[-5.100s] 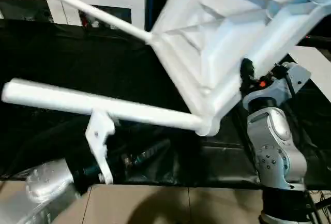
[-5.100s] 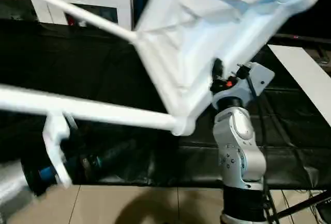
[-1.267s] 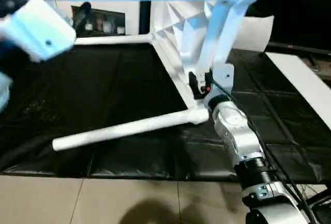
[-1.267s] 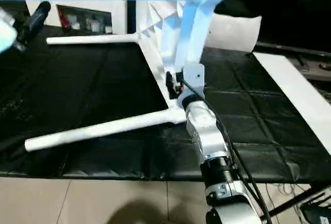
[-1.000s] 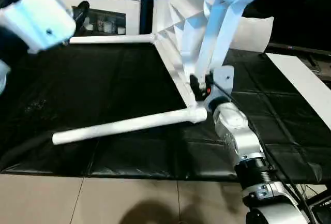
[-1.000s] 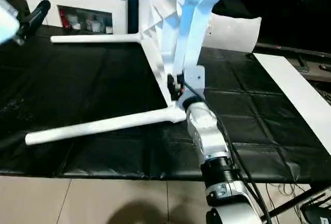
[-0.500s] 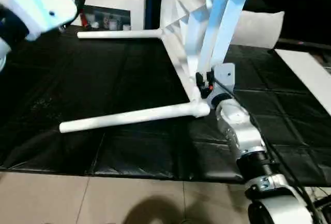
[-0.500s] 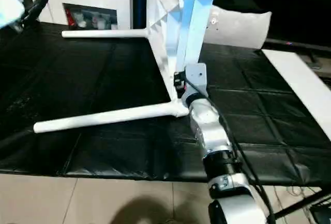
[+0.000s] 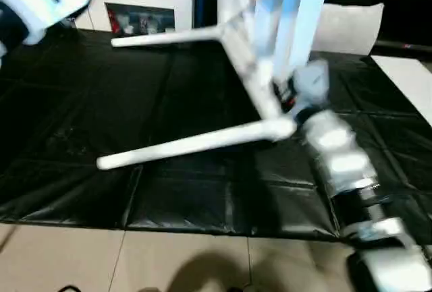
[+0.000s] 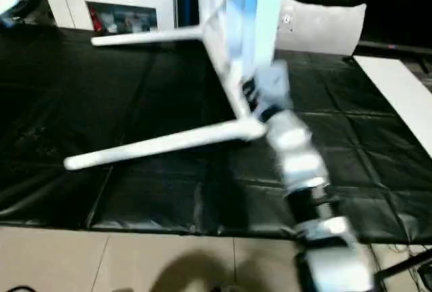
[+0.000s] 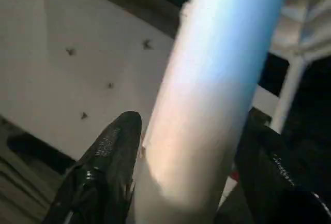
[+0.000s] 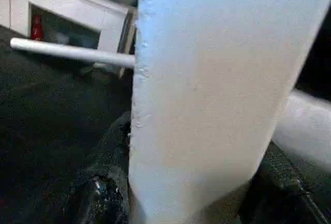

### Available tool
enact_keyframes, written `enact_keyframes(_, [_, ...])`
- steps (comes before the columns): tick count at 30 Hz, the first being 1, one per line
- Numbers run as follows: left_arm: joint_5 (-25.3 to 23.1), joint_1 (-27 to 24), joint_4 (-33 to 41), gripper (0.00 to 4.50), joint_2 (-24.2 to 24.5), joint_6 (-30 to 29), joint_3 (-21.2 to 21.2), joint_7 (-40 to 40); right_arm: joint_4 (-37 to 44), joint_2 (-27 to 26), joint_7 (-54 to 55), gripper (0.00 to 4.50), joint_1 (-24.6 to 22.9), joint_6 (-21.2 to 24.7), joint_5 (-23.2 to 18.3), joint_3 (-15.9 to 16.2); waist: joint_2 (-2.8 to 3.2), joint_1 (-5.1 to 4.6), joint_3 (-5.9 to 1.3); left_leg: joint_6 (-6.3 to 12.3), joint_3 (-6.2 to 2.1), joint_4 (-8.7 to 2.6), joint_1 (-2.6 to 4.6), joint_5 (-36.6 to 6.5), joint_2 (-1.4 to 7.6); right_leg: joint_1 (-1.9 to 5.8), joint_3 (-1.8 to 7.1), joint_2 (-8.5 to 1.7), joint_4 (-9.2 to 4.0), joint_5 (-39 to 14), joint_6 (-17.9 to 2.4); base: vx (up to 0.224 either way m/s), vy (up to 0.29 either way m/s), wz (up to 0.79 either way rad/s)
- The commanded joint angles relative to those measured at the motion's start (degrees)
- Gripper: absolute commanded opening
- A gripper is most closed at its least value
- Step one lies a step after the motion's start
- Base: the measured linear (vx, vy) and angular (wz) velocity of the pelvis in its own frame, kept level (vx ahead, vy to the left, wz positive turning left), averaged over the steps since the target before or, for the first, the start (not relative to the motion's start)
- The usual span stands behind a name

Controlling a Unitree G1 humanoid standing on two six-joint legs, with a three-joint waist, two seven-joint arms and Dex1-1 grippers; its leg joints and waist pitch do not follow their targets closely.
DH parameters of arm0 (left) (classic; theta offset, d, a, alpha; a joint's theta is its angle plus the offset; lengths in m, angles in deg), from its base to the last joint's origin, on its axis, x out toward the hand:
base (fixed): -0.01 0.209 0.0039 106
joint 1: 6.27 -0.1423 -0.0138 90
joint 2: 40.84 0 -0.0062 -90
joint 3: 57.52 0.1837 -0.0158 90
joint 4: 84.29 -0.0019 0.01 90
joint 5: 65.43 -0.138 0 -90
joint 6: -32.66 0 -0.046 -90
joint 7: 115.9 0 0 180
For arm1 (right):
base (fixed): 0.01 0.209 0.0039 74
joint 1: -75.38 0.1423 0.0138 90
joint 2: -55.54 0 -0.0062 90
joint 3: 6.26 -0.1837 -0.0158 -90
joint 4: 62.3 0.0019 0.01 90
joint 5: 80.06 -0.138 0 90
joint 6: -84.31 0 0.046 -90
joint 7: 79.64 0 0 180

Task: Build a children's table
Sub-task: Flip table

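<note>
Plastic, smooth and white, makes up the children's table (image 9: pixel 253 69), which stands tipped on its side over the tabletop's glossy black quilted cover (image 9: pixel 81 103), its ribbed underside facing left. At far left, the left tool (image 11: pixel 191 123) pinches the upper leg (image 11: pixel 227 53), a rounded tube, with one black textured finger pressed against each side. Behind it sits a white cabinet (image 9: pixel 145 2) with a dark opening. A far leg (image 9: pixel 165 37) sticks out level toward the left. A lower leg (image 9: pixel 196 143), long and tapered, slants down with its tip in the air above the cover. Further right, the right tool (image 12: pixel 196 141) clamps a broad white part of the table near its rim; whether that part is rim or leg I cannot tell. The silver forearm (image 9: pixel 337 157) runs down behind it. A soft grey-white bag (image 9: pixel 347 29) and a flat white board (image 9: pixel 405 79) lie at the right.
</note>
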Motion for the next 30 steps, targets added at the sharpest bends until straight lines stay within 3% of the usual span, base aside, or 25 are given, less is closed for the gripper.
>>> enact_keyframes(1, [1.38, -3.41, -3.02, 2.62, -0.96, -3.71, 3.84, 4.24, 8.41, 5.14, -5.41, 2.02, 3.54, 0.55, 3.37, 0.41, -0.47, -0.11, -3.43, -1.05, 0.9, -4.14, -0.54, -4.57, 0.24, 3.74, 3.3, -3.41, -4.51, -17.78, -3.01, 0.0, 0.0, 0.0])
enact_keyframes(6, [4.25, -4.75, -1.24, 2.25, -3.45, -7.81, 2.07, 4.02, 12.69, 10.95, -10.91, 2.02, 4.78, 4.93, 1.91, 0.15, -0.57, 0.17, -3.43, -0.82, 1.01, -4.09, -0.26, -6.2, 0.2, 3.49, 3.06, -3.47, -4.94, -21.32, -2.48, 0.0, 0.0, 0.0])
enact_keyframes(11, [8.32, -8.67, 3.7, 1.84, -10.83, -13.34, 3.09, 2.49, 15.57, 19.23, -22.55, 2.02, 8.69, 11.84, -2.11, 1.25, -0.97, 0.38, -3.5, 0.66, 1.05, -3.87, -0.06, -8.06, 0.31, 3.31, 2.7, -3.51, -5.31, -24.82, -2.26, 0.0, 0.0, 0.0])
enact_keyframes(13, [8.93, -9.71, 4.13, 1.72, -13.03, -14.62, 3.44, 1.43, 15.68, 20.95, -25.4, 2.58, 9.95, 12.9, -2.8, 1.66, -1.09, 0.48, -3.42, 1.52, 1.31, -3.61, -0.46, -7.94, -0.05, 3.24, 2.62, -3.51, -5.77, -27.46, -0.93, 0.0, 0.0, 0.0])
enact_keyframes(14, [8.88, -10.0, 4.15, 1.72, -13.41, -14.73, 3.68, 1.22, 15.51, 21.33, -26.09, 2.58, 10.34, 13.03, -2.94, 1.75, -1.09, 0.48, -3.42, 1.52, 1.31, -3.61, -0.46, -7.94, -0.05, 3.24, 2.62, -3.51, -5.77, -27.46, -0.93, 0.0, 0.0, 0.0])
enact_keyframes(16, [8.89, -10.74, 4.43, 1.59, -14.55, -15.64, 4.06, 0.85, 15.11, 22.56, -28.26, 2.85, 11.19, 13.16, -2.92, 2.41, -0.89, 0.24, -3.4, 2.08, 1.22, -3.42, -0.24, -10.51, -0.15, 2.6, 2.11, -3.37, -6.76, -32.87, 1.28, 0.0, 0.0, 0.0])
enact_keyframes(17, [9.04, -10.98, 4.58, 1.59, -15.07, -16.03, 4.3, 0.76, 14.54, 23.05, -29.33, 2.85, 11.51, 12.28, -2.71, 2.79, -1.08, 0.12, -3.4, 1.98, 1.19, -3.34, -0.22, -11.08, -0.21, 2.52, 1.93, -3.32, -6.91, -33.98, 1.81, 0.0, 0.0, 0.0])
enact_keyframes(18, [9.47, -11.09, 4.81, 1.57, -15.98, -16.89, 4.08, 0.37, 14.03, 23.37, -30.29, 2.98, 11.73, 11.72, -2.78, 3.01, -0.91, 0.04, -3.39, 1.88, 1.09, -3.36, -0.15, -11.73, -0.25, 2.4, 1.81, -3.32, -7.09, -35.0, 2.22, 0.0, 0.0, 0.0])
enact_keyframes(19, [9.83, -11.15, 4.87, 1.54, -16.86, -17.58, 3.96, -0.04, 13.32, 23.67, -31.23, 3.16, 11.9, 10.46, -2.64, 3.3, -0.94, -0.24, -3.3, 1.78, 1.0, -3.21, 0.38, -13.83, -0.22, 1.82, 1.4, -3.21, -7.65, -37.09, 2.72, 0.0, 0.0, 0.0])
enact_keyframes(22, [9.23, -11.63, 5.4, 1.53, -18.57, -19.08, 3.94, -0.61, 12.23, 24.59, -34.53, 3.22, 11.92, 6.78, -2.53, 4.47, -1.18, -0.7, -3.52, 2.01, 0.64, -3.19, 0.73, -16.87, -0.08, 1.71, 0.76, -3.32, -7.92, -37.99, 2.8, 0.0, 0.0, 0.0])
enact_keyframes(23, [8.95, -11.92, 5.52, 1.53, -19.03, -19.34, 3.81, -1.01, 12.14, 24.95, -37.03, 3.41, 11.62, 4.3, -2.98, 5.12, -0.73, -0.89, -3.48, 2.13, 0.44, -3.38, 0.93, -18.11, 0.1, 1.76, 0.44, -3.39, -8.15, -37.55, 2.32, 0.0, 0.0, 0.0])
enact_keyframes(26, [8.54, -11.96, 5.07, 1.52, -19.31, -18.9, 3.78, -1.08, 11.42, 24.51, -38.74, 3.63, 11.82, 1.43, -3.32, 4.49, -0.63, -1.37, -3.33, 2.41, 0.09, -3.52, 1.25, -21.08, 0.17, 1.78, -0.18, -3.52, -8.73, -38.25, 1.98, 0.0, 0.0, 0.0])
enact_keyframes(27, [8.14, -11.94, 4.59, 1.52, -19.08, -18.15, 3.87, -0.88, 10.27, 23.8, -38.81, 3.72, 12.52, 0.22, -3.54, 3.43, -0.14, -1.67, -3.32, 2.54, -0.13, -3.56, 1.7, -22.71, 0.19, 1.83, -0.75, -3.67, -9.33, -38.32, 1.7, 0.0, 0.0, 0.0])
enact_keyframes(28, [7.94, -11.79, 4.17, 1.51, -18.89, -17.76, 3.85, -0.75, 9.03, 23.48, -38.57, 3.87, 13.23, -1.81, -3.57, 2.68, 0.33, -2.23, -3.17, 2.61, -0.71, -3.97, 2.22, -25.9, 0.64, 2.14, -1.85, -3.92, -9.94, -37.13, 1.0, 0.0, 0.0, 0.0])
enact_keyframes(30, [7.68, -11.65, 3.87, 1.5, -18.73, -17.34, 3.83, -0.6, 8.17, 23.28, -38.67, 4.02, 13.75, -3.14, -3.86, 2.06, 0.59, -2.74, -3.15, 2.54, -1.11, -4.12, 2.77, -28.7, 0.97, 2.36, -2.61, -3.94, -10.25, -35.5, 0.4, 0.0, 0.0, 0.0])
